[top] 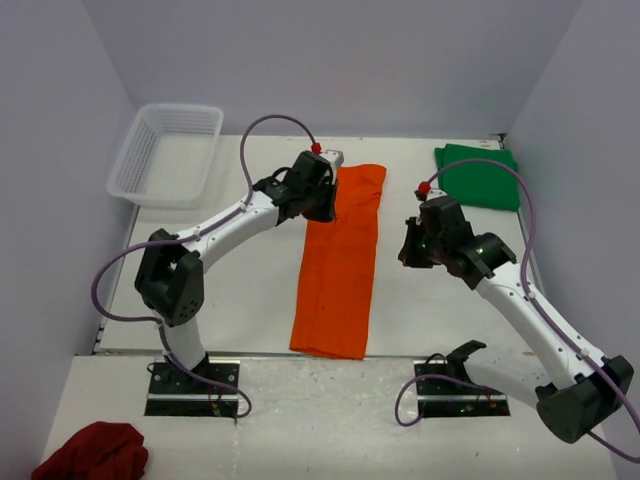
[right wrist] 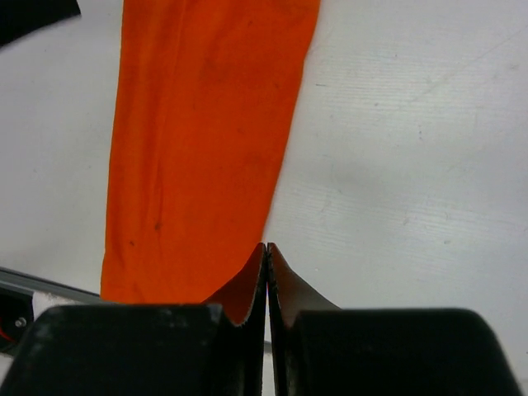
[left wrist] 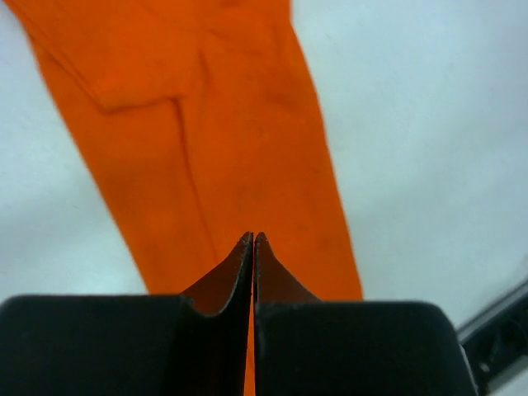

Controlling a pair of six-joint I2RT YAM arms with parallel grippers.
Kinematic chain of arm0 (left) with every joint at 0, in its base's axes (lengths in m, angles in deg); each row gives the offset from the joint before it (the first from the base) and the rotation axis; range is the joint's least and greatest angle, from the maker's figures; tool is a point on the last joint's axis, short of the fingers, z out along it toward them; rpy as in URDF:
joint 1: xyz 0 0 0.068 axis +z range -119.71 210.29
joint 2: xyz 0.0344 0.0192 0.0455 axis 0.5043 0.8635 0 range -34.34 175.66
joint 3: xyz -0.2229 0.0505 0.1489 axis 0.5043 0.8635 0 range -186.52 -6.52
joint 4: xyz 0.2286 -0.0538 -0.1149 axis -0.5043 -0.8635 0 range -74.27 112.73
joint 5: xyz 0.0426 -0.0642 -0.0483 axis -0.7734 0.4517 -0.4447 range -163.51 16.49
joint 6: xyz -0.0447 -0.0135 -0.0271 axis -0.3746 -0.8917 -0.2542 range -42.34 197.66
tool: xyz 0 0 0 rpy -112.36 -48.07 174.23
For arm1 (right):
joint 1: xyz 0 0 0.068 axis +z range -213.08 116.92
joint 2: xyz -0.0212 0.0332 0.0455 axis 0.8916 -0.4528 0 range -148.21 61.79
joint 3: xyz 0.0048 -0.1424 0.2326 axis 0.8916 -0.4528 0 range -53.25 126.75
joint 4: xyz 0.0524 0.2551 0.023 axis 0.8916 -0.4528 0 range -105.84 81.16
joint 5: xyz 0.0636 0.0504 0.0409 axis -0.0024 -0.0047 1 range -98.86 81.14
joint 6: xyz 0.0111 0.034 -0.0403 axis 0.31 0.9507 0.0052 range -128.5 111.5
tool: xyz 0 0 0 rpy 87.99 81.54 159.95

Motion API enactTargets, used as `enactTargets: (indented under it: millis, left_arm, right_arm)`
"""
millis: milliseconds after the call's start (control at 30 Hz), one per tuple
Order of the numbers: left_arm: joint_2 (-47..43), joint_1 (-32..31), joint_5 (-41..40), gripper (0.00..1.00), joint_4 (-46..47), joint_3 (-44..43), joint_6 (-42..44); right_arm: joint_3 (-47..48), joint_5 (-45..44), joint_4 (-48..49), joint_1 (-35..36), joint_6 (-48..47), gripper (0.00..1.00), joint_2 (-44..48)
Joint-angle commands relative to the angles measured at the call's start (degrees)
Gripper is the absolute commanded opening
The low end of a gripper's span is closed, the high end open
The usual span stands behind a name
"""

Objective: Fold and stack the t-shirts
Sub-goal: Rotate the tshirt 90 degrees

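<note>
The orange t-shirt (top: 338,262) lies folded into a long narrow strip down the middle of the table. It also shows in the left wrist view (left wrist: 206,140) and the right wrist view (right wrist: 198,140). My left gripper (top: 318,205) hovers over the strip's far left part, jaws shut with nothing between them (left wrist: 253,235). My right gripper (top: 410,250) hangs just right of the strip, level with its middle, shut and empty (right wrist: 267,245). The dark green t-shirt (top: 478,176) lies folded at the far right corner.
A white mesh basket (top: 165,152) stands at the far left. A dark red cloth (top: 90,452) lies off the table at the near left. The arm base rails (top: 190,385) run along the near edge. Walls close in on both sides.
</note>
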Motion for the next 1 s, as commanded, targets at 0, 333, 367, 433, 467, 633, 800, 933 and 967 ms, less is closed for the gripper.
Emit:
enactTargets:
  millis: [0,333,367,433,467,633,800,933,967]
  left_arm:
    - [5.1,3.1,2.8,0.00,2.5,-4.3,9.0]
    - [25.5,10.1,15.3,0.00,10.6,-20.5,13.7]
    - [26.5,10.4,15.9,0.00,11.8,-21.5,13.7]
    - [30.1,11.5,17.6,0.00,12.1,-25.4,12.8]
    - [31.3,11.8,18.4,0.00,11.8,-26.8,12.7]
    - [37.0,13.2,18.9,0.00,11.8,-31.8,11.7]
    - [39.4,14.9,19.8,0.00,13.4,-32.4,11.0]
    - [42.3,16.0,19.6,0.00,11.9,-35.3,11.6]
    - [43.5,16.6,20.0,0.00,12.0,-36.2,11.6]
  right_arm:
    - [-2.4,2.8,1.1,-0.2,0.3,0.00,3.6]
    - [-7.5,11.8,5.5,3.8,1.0,0.00,0.4]
    - [-7.9,12.0,6.3,4.7,1.3,0.00,0.0]
    - [-8.9,13.3,7.8,5.7,2.0,0.00,-1.5]
    - [-9.2,14.0,8.4,6.2,2.2,0.00,-1.8]
    - [-10.5,15.4,10.9,11.2,4.1,0.00,-5.9]
    - [-11.8,15.3,13.1,13.7,5.8,0.00,-9.3]
    - [-11.5,14.6,14.0,15.3,6.2,0.00,-13.1]
    - [-10.9,13.8,13.9,15.8,6.6,0.00,-14.0]
